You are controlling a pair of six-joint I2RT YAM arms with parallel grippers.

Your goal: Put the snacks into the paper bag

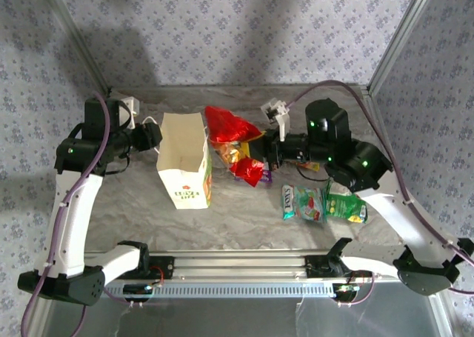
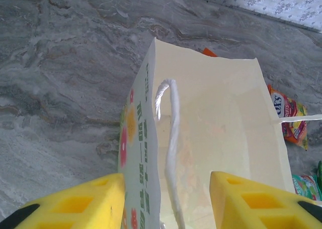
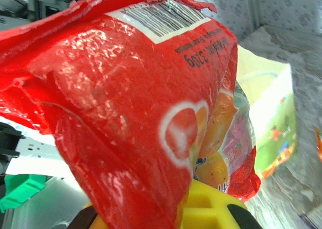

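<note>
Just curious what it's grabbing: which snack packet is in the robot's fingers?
The red packet, pinched by the right arm's fingers; the teal-green packet and bright green packet lie flat on the table.

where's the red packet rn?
Top view, centre: the red packet is pinched in the right gripper, lifted just right of the paper bag.

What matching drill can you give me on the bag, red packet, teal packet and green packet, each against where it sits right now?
Things:
1. bag
2. red packet
3. teal packet
4. green packet

Places:
A. farthest-right packet on the table
B. gripped by the right hand
C. rim between the fingers of the left hand
D. on the table, just left of the green packet

Pairs: 1-C, 2-B, 3-D, 4-A
</note>
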